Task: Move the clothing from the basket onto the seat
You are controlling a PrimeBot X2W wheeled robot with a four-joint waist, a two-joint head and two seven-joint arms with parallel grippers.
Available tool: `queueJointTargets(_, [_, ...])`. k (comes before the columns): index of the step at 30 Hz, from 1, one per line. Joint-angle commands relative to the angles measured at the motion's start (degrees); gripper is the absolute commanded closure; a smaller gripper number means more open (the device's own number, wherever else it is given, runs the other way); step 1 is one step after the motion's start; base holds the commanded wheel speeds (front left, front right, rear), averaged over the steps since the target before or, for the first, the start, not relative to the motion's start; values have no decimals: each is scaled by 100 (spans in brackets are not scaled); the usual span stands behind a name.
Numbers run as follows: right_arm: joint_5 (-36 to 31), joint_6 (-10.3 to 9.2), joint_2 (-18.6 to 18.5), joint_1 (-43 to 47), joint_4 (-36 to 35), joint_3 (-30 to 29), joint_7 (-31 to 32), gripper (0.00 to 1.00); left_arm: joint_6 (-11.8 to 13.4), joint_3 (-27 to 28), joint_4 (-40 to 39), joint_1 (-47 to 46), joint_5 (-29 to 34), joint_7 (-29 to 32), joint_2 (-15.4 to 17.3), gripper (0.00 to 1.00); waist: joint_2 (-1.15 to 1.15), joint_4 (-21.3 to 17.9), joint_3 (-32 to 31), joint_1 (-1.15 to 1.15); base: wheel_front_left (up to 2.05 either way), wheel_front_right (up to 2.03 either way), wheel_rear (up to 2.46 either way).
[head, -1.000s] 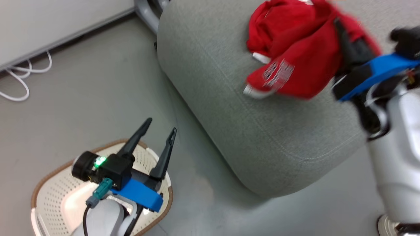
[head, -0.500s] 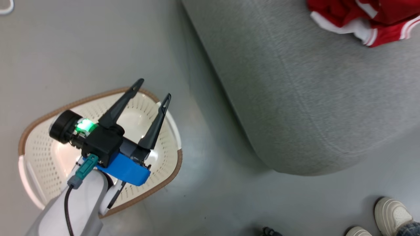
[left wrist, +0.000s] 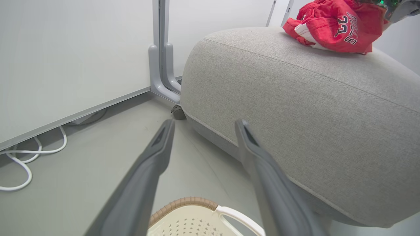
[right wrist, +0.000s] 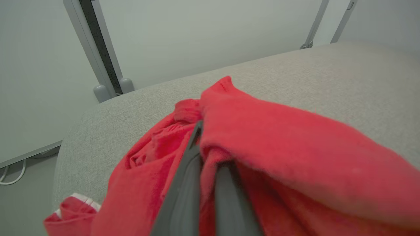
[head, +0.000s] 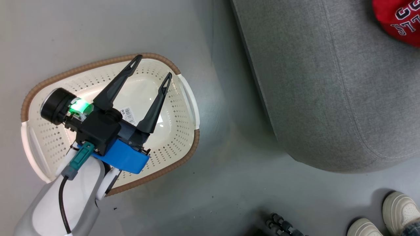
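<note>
The right gripper is being clamped on a fold of fabric; the left gripper is being held wide apart. The seat is bearing the load, the basket — under the left gripper — is sitting bare, and the clothing is being rested on the seat. Withdrawing unreleased risks the thin fabric being dragged off.

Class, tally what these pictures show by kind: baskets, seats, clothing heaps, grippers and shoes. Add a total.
Basket: 1
Seat: 1
Clothing heap: 1
Grippers: 2, left gripper and right gripper
Shoes: 2
Total: 7
</note>
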Motion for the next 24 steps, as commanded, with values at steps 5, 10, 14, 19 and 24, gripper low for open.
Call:
queueJointTargets(5, [138, 1, -94, -168, 352, 205, -190, 100, 27, -57, 99, -117, -6, -54, -46, 0, 0, 5, -73, -1, 0, 0, 0])
queueJointTargets(10, [241, 1, -146, -203, 492, 354, -225, 100, 37, -42, 156, -133, -53, -78, -56, 0, 0, -7, -142, -1, 0, 0, 0])
queueJointTargets(14, [307, 1, -128, -198, 600, 439, -231, 26, 36, -16, 207, -139, -79, -101, -47, 0, 0, -18, -175, -1, 0, 0, 0])
queueJointTargets(19, [312, 1, -108, -170, 680, 510, -259, 0, 33, -44, 294, -140, -97, -117, -114, 0, 0, 10, -268, -1, 0, 0, 0])
queueJointTargets(24, [199, 1, -168, 117, 720, 669, -354, 0, 41, -52, 480, -70, -169, -148, -353, 0, 0, 135, -612, -1, 0, 0, 0])
